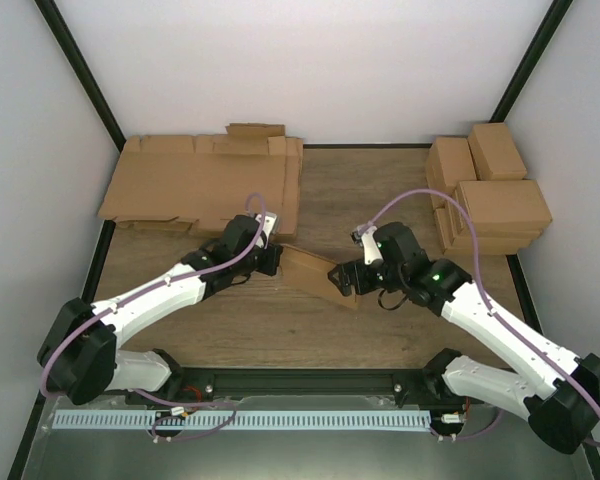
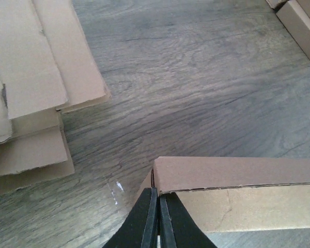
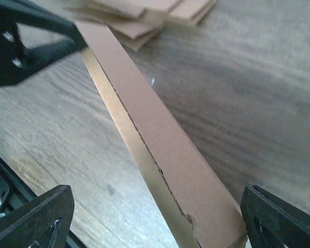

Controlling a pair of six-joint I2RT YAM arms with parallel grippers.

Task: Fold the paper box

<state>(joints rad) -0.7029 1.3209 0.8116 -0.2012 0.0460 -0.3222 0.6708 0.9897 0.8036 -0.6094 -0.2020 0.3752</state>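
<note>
In the middle of the wooden table [image 1: 350, 190], the paper box [image 1: 310, 272] is hanging between the two arms as a long, narrow, partly folded piece. It is running from 10 o'clock to 4 o'clock in the top view.

The left gripper [image 2: 158, 199] is pinching the box's 10 o'clock end, with its black jaws pressed together on the cardboard edge. One folded side wall is standing up just beyond the fingertips.

The right gripper [image 1: 338, 280] is sitting at the 4 o'clock end with its jaws spread wide. Its fingers [image 3: 36, 217] are flanking that end of the box on both sides, and neither one is touching it. From the right wrist, the box is stretching away toward 11 o'clock, raised off the table and tilted.

Farther back, at 11 o'clock from the box, a pile of flat cardboard sheets [image 1: 205, 185] is lying along the far edge. At 2 o'clock, finished closed boxes [image 1: 495, 200] are standing stacked in the far right corner.
</note>
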